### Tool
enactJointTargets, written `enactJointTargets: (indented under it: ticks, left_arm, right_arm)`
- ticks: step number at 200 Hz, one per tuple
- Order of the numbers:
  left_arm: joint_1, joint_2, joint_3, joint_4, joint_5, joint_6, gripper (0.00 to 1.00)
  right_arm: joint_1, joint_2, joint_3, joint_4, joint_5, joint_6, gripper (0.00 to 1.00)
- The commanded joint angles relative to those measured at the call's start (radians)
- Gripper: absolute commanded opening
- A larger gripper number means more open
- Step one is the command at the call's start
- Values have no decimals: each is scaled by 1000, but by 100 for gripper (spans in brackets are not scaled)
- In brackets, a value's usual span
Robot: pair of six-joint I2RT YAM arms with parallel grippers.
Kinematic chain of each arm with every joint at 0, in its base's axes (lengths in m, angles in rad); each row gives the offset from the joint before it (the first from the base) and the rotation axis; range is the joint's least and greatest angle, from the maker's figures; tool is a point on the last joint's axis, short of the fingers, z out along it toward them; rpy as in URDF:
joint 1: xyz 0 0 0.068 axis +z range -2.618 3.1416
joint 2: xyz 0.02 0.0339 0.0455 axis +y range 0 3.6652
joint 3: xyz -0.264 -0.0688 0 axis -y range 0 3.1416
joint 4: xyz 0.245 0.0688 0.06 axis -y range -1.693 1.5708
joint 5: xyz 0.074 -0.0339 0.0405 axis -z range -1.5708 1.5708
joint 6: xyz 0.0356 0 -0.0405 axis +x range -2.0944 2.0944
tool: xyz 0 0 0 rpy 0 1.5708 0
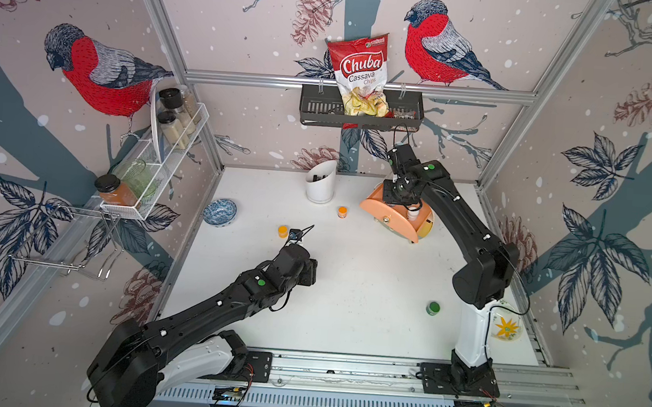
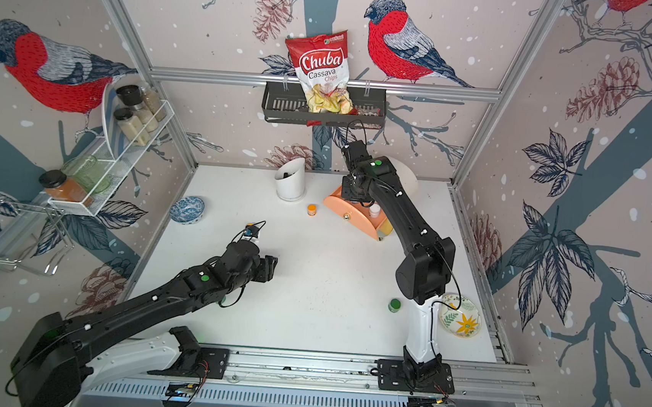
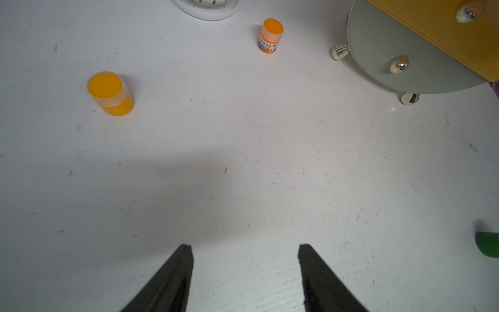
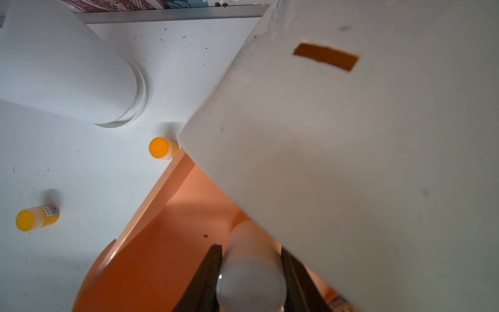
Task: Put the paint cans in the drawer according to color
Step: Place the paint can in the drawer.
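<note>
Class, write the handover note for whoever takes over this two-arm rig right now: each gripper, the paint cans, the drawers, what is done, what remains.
Left gripper: open, empty, above the white table.
Right gripper: opening to let go of a small white paint can, low inside the pulled-out peach drawer of the white barrel-shaped chest.
On the table: two small orange paint cans, one small green paint can.
Done: one other white can already in the peach drawer.
Left: finish releasing the white can, then sort orange and green cans by colour.
</note>
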Motion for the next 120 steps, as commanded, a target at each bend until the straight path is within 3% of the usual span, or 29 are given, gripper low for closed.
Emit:
enactJointTargets:
  ticks: [1,34,78,120]
  left_arm:
    - [1,-2,-2,13,5,4,65]
    - [1,-16,-3,7,1,3,65]
    - [1,-28,4,15,21,10,65]
    - [-16,-29,18,128,102,55,65]
  right_arm:
    - [0,-1,23,-6,12,-10,44]
    - [-1,-8,68,-32,36,-4,51]
    - [-2,-30,157,-82,37,-3,51]
    - [-2,-148,153,-81,32,-3,52]
